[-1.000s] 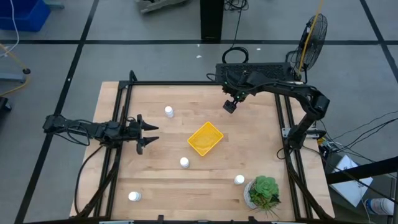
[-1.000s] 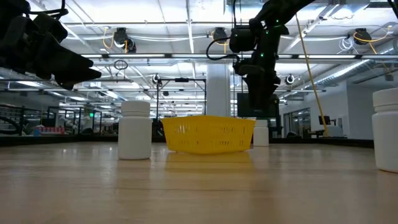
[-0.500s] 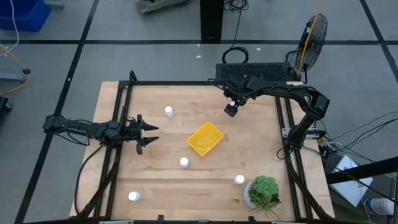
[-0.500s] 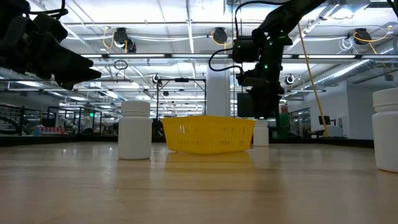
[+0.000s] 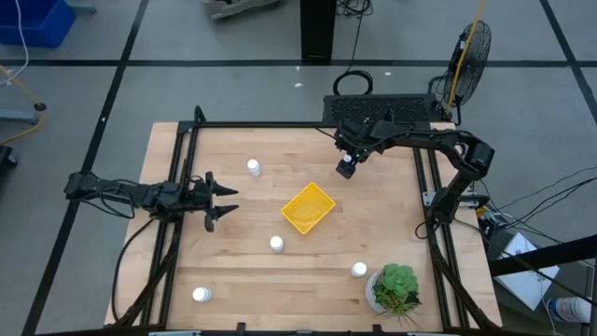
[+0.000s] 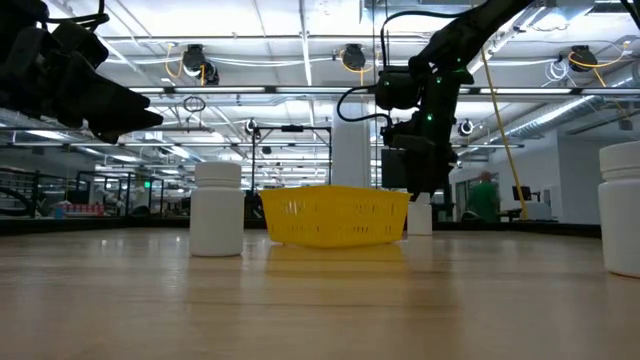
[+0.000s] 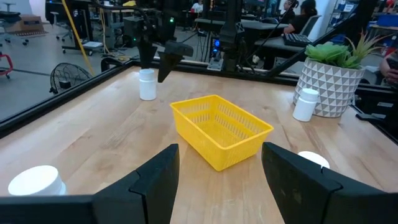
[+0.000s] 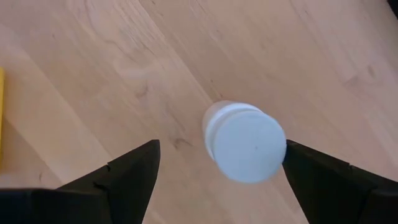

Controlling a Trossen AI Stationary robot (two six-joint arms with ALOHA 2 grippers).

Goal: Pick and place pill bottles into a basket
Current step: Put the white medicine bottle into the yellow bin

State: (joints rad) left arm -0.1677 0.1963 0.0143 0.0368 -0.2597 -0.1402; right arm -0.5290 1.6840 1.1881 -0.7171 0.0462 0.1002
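Observation:
The yellow basket (image 5: 308,207) sits mid-table. Several white pill bottles stand upright on the wood: one far left of the basket (image 5: 253,167), one near it (image 5: 276,244), one by the plant (image 5: 359,270), one at the near left (image 5: 201,294). My right gripper (image 5: 347,166) is open, pointing down over a further bottle (image 8: 244,142) beyond the basket's far right. Its fingers stand on either side of the cap; I cannot tell whether they touch it. It also shows in the low view (image 6: 420,190). My left gripper (image 5: 224,201) is open and empty, left of the basket.
A white pot with a green plant (image 5: 395,287) stands at the near right corner. Black frame rails (image 5: 187,187) run along the table's left, right and far edges. Bare wood lies between the basket and the near edge.
My right gripper has gone down and a little toward the near edge, onto the bottle beyond the basket, so that its open fingers now stand around the bottle's cap. The bottles and basket have stayed put.

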